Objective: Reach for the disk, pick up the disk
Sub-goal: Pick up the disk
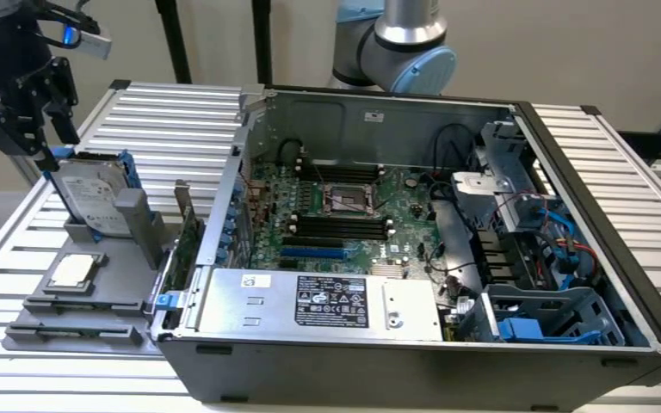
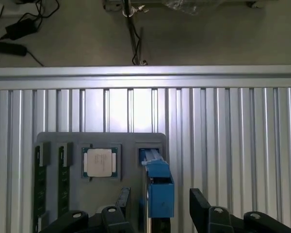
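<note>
The disk (image 1: 87, 200) stands on edge in a slot of the grey parts tray (image 1: 32, 331), which lies on the slatted aluminium table (image 1: 182, 116) at 9 o'clock of the open computer case (image 1: 423, 366) in the exterior view. Its printed label faces the viewer, and its blue carrier bracket (image 1: 125, 172) runs along the edge toward the case. The gripper (image 1: 58, 148) hangs at 12 o'clock of the disk, close over its upper edge; contact cannot be confirmed from this view. In the wrist view the gripper (image 2: 160, 194) is spread wide. One black finger (image 2: 122, 200) stands on each side of the disk (image 2: 157, 174), with a gap visible on both sides, and nothing is gripped. A processor chip (image 1: 75, 269) lies flat in the tray at 6 o'clock of the disk. Two memory modules (image 2: 39, 179) occupy slots beyond the chip. Inside the case, the motherboard (image 1: 342, 206) sits at centre and the power supply (image 1: 330, 301) at 6 o'clock.
</note>
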{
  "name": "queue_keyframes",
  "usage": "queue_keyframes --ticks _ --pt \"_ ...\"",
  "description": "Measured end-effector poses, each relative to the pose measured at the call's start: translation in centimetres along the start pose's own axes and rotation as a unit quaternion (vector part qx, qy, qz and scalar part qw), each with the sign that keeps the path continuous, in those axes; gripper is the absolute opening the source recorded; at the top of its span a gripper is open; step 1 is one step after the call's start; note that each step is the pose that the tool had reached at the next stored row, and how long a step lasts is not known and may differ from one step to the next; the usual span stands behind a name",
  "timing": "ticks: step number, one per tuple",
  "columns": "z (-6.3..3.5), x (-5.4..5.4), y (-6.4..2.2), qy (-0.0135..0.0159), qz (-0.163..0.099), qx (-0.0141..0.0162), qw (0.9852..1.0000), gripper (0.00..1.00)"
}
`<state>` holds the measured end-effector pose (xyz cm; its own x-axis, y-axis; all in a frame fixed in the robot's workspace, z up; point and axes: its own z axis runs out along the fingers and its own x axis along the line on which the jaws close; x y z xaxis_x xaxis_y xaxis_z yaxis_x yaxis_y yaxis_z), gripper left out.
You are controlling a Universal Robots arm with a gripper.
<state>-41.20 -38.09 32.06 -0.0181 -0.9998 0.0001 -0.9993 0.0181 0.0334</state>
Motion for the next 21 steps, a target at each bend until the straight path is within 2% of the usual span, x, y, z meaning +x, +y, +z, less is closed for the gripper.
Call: queue_keyframes --ticks 7,14,16,21 --pt "1.25 0.3 -0.04 0.0001 -0.004 0.0 1.0 0.6" --pt "2.03 0.3 -0.07 -0.0016 -0.008 0.0 1.0 0.6" --pt "2.15 0.3 -0.07 -0.0029 -0.009 -0.0001 1.0 0.6" --pt "2.27 0.3 0.14 -0.0095 -0.01 0.001 0.9999 0.6"
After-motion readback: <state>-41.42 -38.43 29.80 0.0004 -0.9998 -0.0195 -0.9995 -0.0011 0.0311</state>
